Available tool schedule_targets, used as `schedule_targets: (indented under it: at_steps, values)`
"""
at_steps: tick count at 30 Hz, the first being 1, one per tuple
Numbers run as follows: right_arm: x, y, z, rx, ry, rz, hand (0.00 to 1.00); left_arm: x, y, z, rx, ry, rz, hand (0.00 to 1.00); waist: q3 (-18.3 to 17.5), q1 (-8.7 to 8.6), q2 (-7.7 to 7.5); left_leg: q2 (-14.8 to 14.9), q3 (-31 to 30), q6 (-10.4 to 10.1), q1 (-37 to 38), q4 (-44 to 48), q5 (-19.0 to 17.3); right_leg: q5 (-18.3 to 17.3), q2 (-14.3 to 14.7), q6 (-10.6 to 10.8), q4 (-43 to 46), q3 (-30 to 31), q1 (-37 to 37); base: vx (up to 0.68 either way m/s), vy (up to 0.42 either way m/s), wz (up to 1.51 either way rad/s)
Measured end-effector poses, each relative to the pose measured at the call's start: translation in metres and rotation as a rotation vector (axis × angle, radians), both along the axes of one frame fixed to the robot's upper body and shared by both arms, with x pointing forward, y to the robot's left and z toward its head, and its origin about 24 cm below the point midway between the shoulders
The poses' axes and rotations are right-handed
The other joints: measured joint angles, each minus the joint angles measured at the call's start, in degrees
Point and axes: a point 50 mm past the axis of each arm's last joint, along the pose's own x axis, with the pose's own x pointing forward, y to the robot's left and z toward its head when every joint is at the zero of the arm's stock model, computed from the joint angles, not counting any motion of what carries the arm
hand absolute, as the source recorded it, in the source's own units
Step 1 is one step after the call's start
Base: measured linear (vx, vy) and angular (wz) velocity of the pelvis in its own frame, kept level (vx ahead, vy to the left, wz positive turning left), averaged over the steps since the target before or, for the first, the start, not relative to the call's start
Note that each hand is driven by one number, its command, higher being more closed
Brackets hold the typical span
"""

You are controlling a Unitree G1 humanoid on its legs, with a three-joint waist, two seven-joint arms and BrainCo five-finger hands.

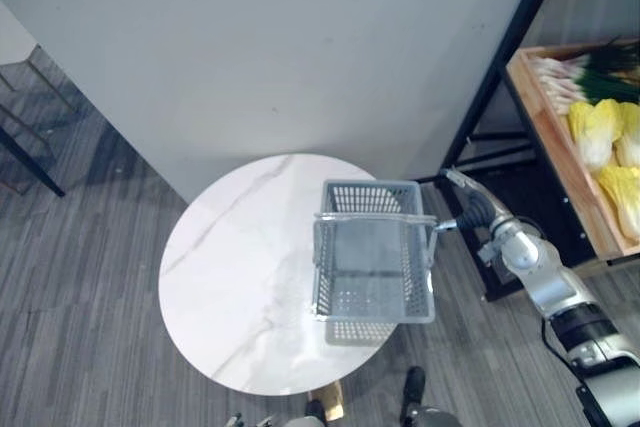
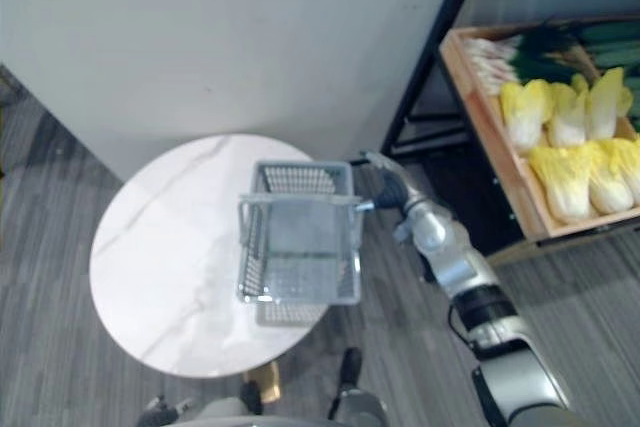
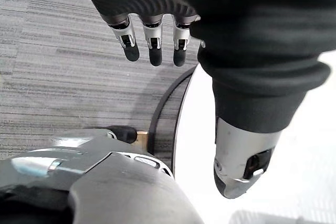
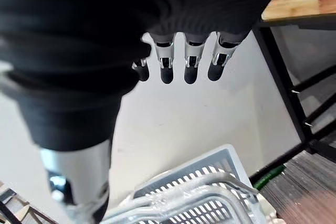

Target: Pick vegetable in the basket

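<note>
Floor: grey striped carpet (image 1: 90, 207) is seen all around, with open room at the left and lower left of the frame.
Wall: a pale panel (image 1: 280, 37) closes off the upper frame, right behind the table.
Table: a round white top (image 1: 230, 267) sits at centre frame; its left half is bare.
Basket: a grey basket (image 1: 380, 319) is set upright at the table's right edge, its handle raised across the top.
Shelf: a black frame (image 1: 500, 67) stands at the upper right, with a narrow strip of floor between it and the table.
Crate: a wooden crate (image 1: 560, 157) rests on the shelf at the right edge.
Vegetables: yellow cabbages (image 1: 595, 132) and green onions (image 1: 600, 72) lie in the crate, well apart from the basket.
Right hand: the right hand (image 1: 472, 207) is held just beside the basket's upper right corner, between basket and crate; its fingers (image 4: 191, 61) are straight and nothing is held.
Left hand: the left hand (image 3: 241, 51) hangs over the carpet by the table's rim, fingers straight, nothing held.
</note>
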Motion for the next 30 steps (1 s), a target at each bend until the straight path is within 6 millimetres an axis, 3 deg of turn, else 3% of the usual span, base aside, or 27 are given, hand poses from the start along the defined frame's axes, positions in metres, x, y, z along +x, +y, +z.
schedule_targets:
  at_steps: [5, 10, 14, 30]
  values:
    - [0.014, 0.008, 0.004, 0.016, 0.009, -0.021, 0.0, 0.003, 0.0, 0.001, -0.001, -0.011, 0.004, 0.0, 1.8, 0.19, 0.13, -0.2, -0.2, 0.3, -1.4, 0.3, 0.2, 0.7, -0.1, -0.4, -0.4, -0.1, -1.0, 0.0, -0.002, 0.01]
    - [0.018, 0.011, -0.005, -0.004, 0.055, -0.038, 0.0, 0.004, 0.0, 0.001, -0.01, -0.021, 0.03, 0.0, 2.5, 0.65, 0.13, -0.4, -1.2, 0.5, -1.9, 0.3, 0.4, 0.7, -0.3, -0.3, -0.4, -0.5, -1.1, 0.0, -0.003, 0.08]
    - [0.026, 0.017, 0.002, -0.024, 0.054, -0.035, 0.0, 0.005, -0.001, 0.001, -0.01, -0.026, 0.038, 0.0, 4.1, 0.98, 0.18, -0.7, -1.5, 0.9, -2.1, 0.2, 0.6, 0.8, -0.6, -0.2, -0.5, -0.6, -1.1, 0.0, 0.0, 0.03]
    - [0.031, 0.053, 0.004, -0.022, 0.056, 0.058, 0.0, 0.016, 0.0, 0.004, 0.013, -0.056, 0.045, 0.0, 5.7, 2.76, -0.32, -1.4, -1.8, 1.2, -3.0, 0.2, 0.8, 1.5, -1.1, -0.1, -1.2, -0.8, -1.5, 0.0, 0.001, 0.01]
